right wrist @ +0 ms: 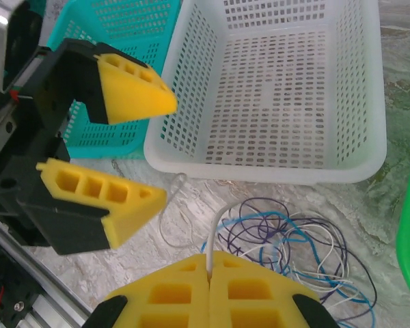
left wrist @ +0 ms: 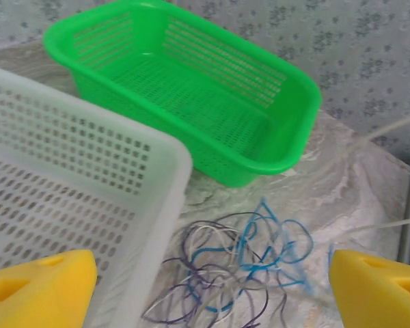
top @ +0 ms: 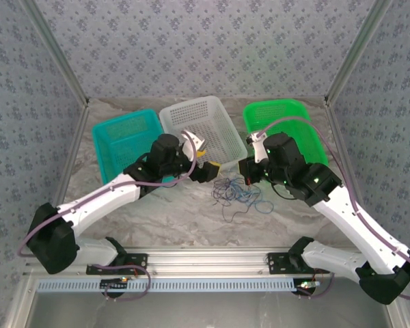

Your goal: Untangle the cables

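Observation:
The cables (top: 240, 194) lie in a loose tangle of blue, dark purple and whitish loops on the marble table, just in front of the white basket. In the left wrist view the tangle (left wrist: 242, 263) sits between and beyond my wide-apart yellow fingers (left wrist: 44, 287). My left gripper (top: 205, 162) is open and holds nothing. My right gripper (right wrist: 210, 258) is shut on a whitish cable (right wrist: 210, 236), which arcs up from its tips into the tangle (right wrist: 294, 239). The open left gripper (right wrist: 167, 147) hangs just left of that strand. My right gripper (top: 249, 179) is above the tangle.
Three baskets stand side by side at the back: teal (top: 123, 116), white (top: 191, 106) and green (top: 273, 104). The white basket's near rim (right wrist: 260, 167) is close to the cables, and the green basket (left wrist: 287, 164) is just beyond them. Patterned walls enclose the table.

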### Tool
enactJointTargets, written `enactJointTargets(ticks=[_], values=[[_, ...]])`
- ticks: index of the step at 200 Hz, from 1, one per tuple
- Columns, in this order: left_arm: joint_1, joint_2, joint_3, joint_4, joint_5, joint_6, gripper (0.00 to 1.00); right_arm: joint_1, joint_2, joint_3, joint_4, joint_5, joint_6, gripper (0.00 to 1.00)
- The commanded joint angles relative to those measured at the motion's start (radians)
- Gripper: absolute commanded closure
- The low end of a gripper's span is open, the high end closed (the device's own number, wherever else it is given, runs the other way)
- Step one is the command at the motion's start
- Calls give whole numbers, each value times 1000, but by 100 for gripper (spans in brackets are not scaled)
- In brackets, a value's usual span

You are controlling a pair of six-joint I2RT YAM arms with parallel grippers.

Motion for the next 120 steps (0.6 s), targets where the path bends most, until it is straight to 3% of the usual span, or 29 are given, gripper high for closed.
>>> enactJointTargets(ticks=[1, 42, 64, 86, 120], values=[[-46, 40, 66, 68, 64, -19, 13, 4, 2, 13, 0, -7, -17, 100], [-83, 102, 94, 75, 19, -36, 17, 3, -2, 19, 19, 28, -17, 100], [-86, 130, 115, 45, 0, -43, 31, -6, -1, 25, 6, 68, -2, 100], [-87, 134, 115, 44, -1, -46, 37, -23, -15, 24, 19, 60, 5, 100], [-88, 115, 98, 38, -45, -32, 55, -32, -17, 40, -42, 102, -56, 100]])
